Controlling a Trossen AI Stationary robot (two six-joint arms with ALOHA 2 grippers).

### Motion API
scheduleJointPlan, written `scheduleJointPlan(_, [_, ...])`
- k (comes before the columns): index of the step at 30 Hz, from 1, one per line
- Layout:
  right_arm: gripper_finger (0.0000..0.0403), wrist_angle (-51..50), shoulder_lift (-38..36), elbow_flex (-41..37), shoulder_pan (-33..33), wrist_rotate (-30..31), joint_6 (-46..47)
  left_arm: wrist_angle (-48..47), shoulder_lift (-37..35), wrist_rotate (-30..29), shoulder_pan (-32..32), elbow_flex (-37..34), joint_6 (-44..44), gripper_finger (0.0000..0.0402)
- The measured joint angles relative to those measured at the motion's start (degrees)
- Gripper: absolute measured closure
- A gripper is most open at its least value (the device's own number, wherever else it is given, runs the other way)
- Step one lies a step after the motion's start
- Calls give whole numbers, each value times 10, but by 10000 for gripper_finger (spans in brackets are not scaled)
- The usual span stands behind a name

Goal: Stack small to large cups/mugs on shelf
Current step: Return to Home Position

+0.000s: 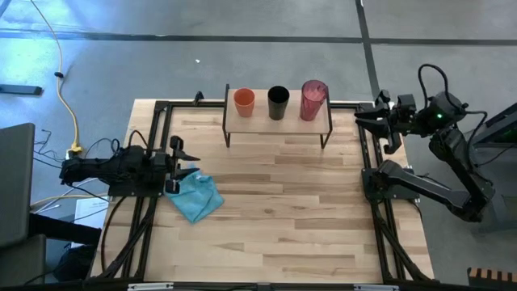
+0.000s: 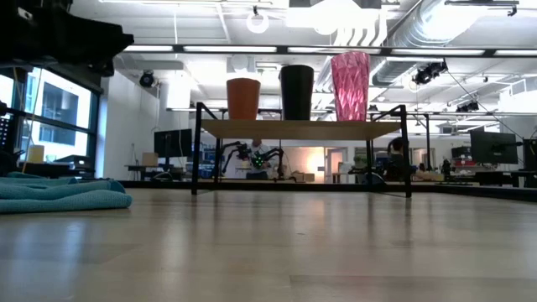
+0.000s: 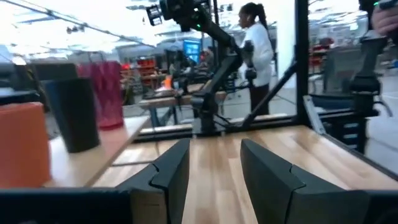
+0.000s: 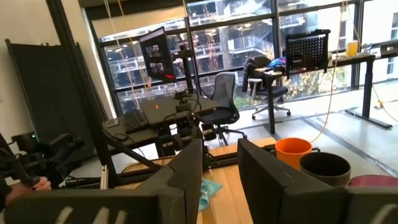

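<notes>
Three cups stand upright in a row on the small light-wood shelf [image 1: 277, 123] at the table's far edge: a short orange cup [image 1: 243, 101], a black cup [image 1: 278, 102] and a tall pink ribbed tumbler [image 1: 313, 99]. In the low view the orange cup [image 2: 243, 98], black cup [image 2: 296, 92] and tumbler [image 2: 350, 85] rest with their bases on the shelf board [image 2: 298, 128]. My left gripper [image 1: 181, 164] is open near the table's left edge and touches nothing. My right gripper [image 1: 365, 119] is open too, right of the shelf near the far right corner.
A crumpled light blue cloth [image 1: 196, 196] lies on the table just beside my left gripper, toward the near side. Black frame rails [image 1: 149, 145] run along the table's left and right edges. A person [image 3: 255, 43] stands in the room beyond the table.
</notes>
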Motion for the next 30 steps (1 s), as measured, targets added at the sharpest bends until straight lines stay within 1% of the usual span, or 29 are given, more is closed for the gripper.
scheduleJointPlan(3, [308,0,-13,0,0,0,2,8,0,19,0,0,-6,268])
scheduleJointPlan(6, [308,0,-28,0,0,2,3,17,0,21,0,0,0,268])
scheduleJointPlan(11, [308,0,-50,0,0,7,17,-54,0,0,0,0,-8,268])
scheduleJointPlan(13, [308,0,-57,0,0,6,20,-60,0,-9,0,0,-8,268])
scheduleJointPlan(17, [308,0,-69,0,0,20,22,-63,0,-53,0,-7,-3,268])
scheduleJointPlan(19, [308,0,-74,0,0,28,27,-60,0,-60,0,-17,-4,268])
scheduleJointPlan(23, [308,0,-78,0,0,28,31,-31,0,-40,0,-26,4,268])
scheduleJointPlan(30, [308,0,-80,0,0,30,31,-31,0,-39,0,-26,11,268])
